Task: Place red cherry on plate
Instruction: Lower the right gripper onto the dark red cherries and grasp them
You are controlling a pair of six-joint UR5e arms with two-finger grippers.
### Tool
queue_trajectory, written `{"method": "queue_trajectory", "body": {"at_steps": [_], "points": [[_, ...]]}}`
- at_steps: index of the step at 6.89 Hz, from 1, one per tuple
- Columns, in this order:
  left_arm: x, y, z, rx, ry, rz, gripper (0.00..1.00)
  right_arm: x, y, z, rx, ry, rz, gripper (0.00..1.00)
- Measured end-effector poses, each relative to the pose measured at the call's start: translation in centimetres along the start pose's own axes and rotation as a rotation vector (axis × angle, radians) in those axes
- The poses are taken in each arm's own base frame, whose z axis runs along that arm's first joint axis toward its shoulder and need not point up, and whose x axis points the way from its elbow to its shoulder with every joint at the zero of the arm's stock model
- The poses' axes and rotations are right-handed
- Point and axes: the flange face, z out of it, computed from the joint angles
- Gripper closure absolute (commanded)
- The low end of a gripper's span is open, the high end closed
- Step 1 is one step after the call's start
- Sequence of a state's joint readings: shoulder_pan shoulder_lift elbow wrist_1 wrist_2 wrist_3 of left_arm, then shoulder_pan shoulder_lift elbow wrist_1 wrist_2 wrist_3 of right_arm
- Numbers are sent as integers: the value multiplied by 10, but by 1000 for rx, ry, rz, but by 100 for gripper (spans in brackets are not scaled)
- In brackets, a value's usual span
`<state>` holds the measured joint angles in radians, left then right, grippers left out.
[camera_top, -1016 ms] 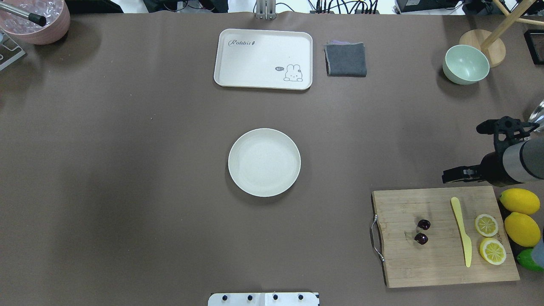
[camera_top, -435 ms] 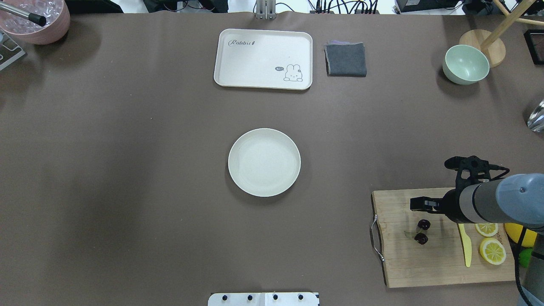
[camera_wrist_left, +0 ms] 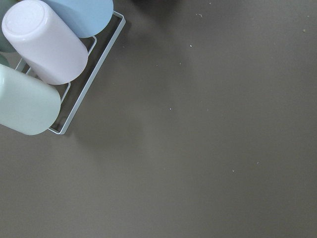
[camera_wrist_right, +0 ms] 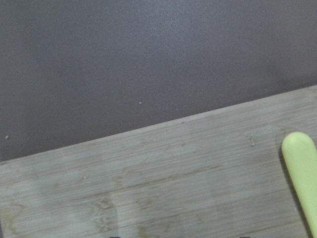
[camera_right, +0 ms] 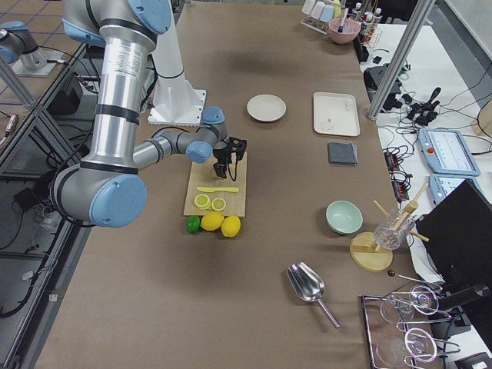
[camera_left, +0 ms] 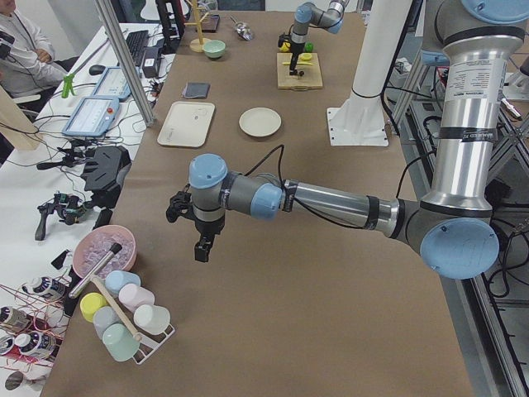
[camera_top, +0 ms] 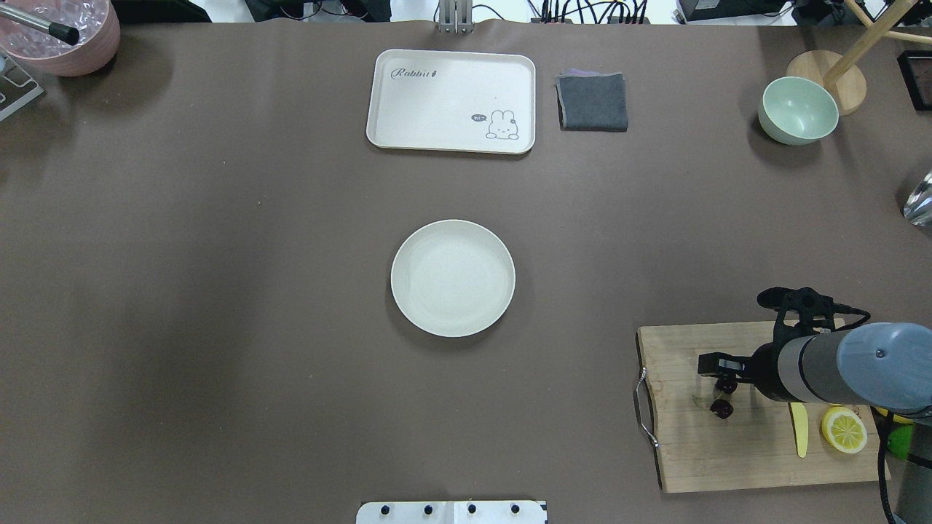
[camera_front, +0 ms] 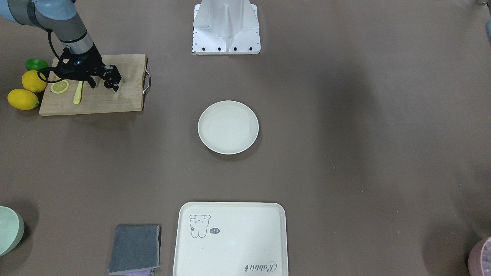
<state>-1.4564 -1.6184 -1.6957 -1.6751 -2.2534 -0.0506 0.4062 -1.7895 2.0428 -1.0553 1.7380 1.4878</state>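
Two red cherries lie on the left part of a wooden cutting board point(camera_top: 728, 458) at the near right; their pale stem points left. My right gripper point(camera_top: 721, 372) hangs just over the pair and covers part of the farther cherry; its fingers look open with nothing between them. In the front-facing view the right gripper point(camera_front: 105, 85) hides the cherries. The round cream plate point(camera_top: 453, 278) sits bare at the table's centre, well left of the board. My left gripper point(camera_left: 202, 246) shows only in the exterior left view, well above the table by a cup rack; whether it is open or shut I cannot tell.
On the board lie a yellow knife point(camera_top: 800, 429) and a lemon slice point(camera_top: 844, 429), with whole lemons point(camera_front: 23, 99) beside it. A rabbit tray point(camera_top: 451, 102), grey cloth point(camera_top: 593, 102) and mint bowl point(camera_top: 798, 109) line the far side. Cups point(camera_wrist_left: 44, 42) fill the left wrist view's corner.
My right arm has swung from the bare table beyond the board to a spot over the board, and its gripper now hangs above the cherries. Plate and cherries have not moved.
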Motion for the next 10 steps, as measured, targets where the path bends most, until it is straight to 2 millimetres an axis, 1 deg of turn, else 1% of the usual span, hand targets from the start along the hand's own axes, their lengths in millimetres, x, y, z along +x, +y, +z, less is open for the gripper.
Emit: {"method": "queue_trajectory", "body": {"at_steps": [2,3,4,5,6,7,9,10], "points": [[0,0,1,4,0,4,1,-3,4,-2,-4,-6,-4,28],[1,-1,0,11,1,10,1,-3,6,-2,-7,-6,-7,41],[1,-1,1,16,1,13,1,-4,8,-1,-7,-1,-10,68],[1,0,1,17,1,14,1,-4,9,0,-4,7,-12,85],[0,0,1,16,1,14,1,-5,9,0,-1,9,-13,91],[0,0,2,15,2,14,1,-8,10,-3,0,2,-15,94],[1,0,3,13,2,16,1,-16,8,-15,5,-22,-14,94],[3,1,5,10,3,19,1,-28,4,-22,12,-43,-10,94]]}}
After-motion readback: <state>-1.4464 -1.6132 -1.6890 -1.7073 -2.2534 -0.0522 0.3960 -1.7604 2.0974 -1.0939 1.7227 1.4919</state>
